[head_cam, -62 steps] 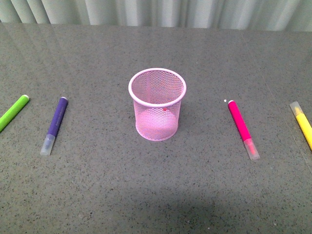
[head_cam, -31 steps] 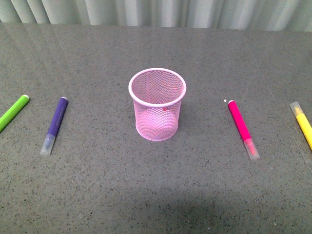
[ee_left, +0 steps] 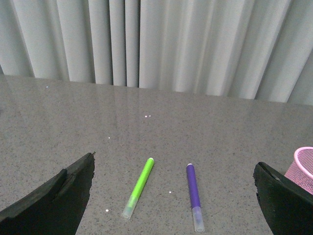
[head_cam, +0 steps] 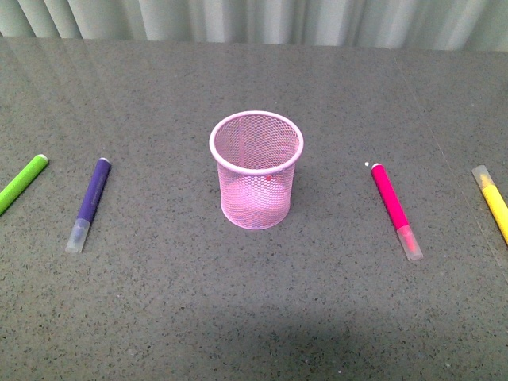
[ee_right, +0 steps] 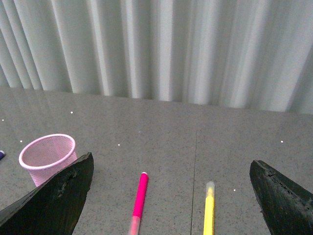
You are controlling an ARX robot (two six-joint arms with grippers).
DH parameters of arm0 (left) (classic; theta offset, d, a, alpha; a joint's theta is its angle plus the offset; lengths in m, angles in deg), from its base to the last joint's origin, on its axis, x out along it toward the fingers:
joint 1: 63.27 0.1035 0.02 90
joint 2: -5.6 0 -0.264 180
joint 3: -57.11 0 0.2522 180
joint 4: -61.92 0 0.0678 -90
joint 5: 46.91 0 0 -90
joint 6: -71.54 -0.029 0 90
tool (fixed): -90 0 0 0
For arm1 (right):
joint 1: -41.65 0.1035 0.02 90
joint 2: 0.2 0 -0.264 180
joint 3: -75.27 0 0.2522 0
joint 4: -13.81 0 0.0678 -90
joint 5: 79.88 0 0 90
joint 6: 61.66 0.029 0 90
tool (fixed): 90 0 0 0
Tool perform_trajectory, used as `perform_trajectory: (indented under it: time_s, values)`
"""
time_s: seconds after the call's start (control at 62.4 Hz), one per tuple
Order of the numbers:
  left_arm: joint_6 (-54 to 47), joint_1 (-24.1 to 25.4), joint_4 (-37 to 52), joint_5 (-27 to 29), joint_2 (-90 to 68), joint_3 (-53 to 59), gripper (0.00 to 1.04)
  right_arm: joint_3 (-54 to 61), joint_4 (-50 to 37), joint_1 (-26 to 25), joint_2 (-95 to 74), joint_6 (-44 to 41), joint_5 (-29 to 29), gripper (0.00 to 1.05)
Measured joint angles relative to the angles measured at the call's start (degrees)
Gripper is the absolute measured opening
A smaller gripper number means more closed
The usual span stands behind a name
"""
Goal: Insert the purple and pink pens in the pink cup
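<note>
**Both pens flat on the surface, cup upright between them, claws spread**

The pink cup (head_cam: 255,171) is seen standing upright at the middle of the grey speckled surface (head_cam: 238,317), its mouth facing up.

The purple pen (head_cam: 90,203) is found lying flat at 9 o'clock from the cup, well apart from it. Its long axis runs from about 1 o'clock to 7 o'clock in the front view. The clear cap is pointed toward 7 o'clock, at the near end, and the dark barrel end toward 1 o'clock.

The pink pen (head_cam: 395,209) is found lying flat at 3 o'clock from the cup, also well apart. Its long axis runs from about 11 o'clock to 5 o'clock, with the clear cap pointed toward 5 o'clock and the barrel end toward 11 o'clock. The two caps are thus splayed outward on the near side.

A green marker (head_cam: 21,182) is seen farther out at 9 o'clock, beyond the purple pen, and is cut by the frame edge. A yellow marker (head_cam: 494,202) is seen farther out at 3 o'clock, beyond the pink pen.

The left claw (ee_left: 174,162) is shown with its jaws spread wide and nothing gripped; the purple pen and green marker are seen beyond it. The right claw (ee_right: 171,160) is likewise shown spread wide and gripping nothing, with the pink pen and yellow marker seen beyond it
</note>
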Motion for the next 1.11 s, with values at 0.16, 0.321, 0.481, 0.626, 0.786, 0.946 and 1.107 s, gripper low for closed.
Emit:
perform_trajectory:
  time_s: [0.16,0.321,0.481,0.626,0.786,0.946,1.107]
  values:
    - [0.0,0.0,0.0,0.0,0.0,0.0,0.97,0.0,0.0,0.0,0.0,0.0,0.0,0.97]
    - [0.0,0.0,0.0,0.0,0.0,0.0,0.97,0.0,0.0,0.0,0.0,0.0,0.0,0.97]
    - [0.0,0.0,0.0,0.0,0.0,0.0,0.97,0.0,0.0,0.0,0.0,0.0,0.0,0.97]
    - [0.0,0.0,0.0,0.0,0.0,0.0,0.97,0.0,0.0,0.0,0.0,0.0,0.0,0.97]
    - [0.0,0.0,0.0,0.0,0.0,0.0,0.97,0.0,0.0,0.0,0.0,0.0,0.0,0.97]
    - [0.0,0.0,0.0,0.0,0.0,0.0,0.97,0.0,0.0,0.0,0.0,0.0,0.0,0.97]
    - [0.0,0.0,0.0,0.0,0.0,0.0,0.97,0.0,0.0,0.0,0.0,0.0,0.0,0.97]
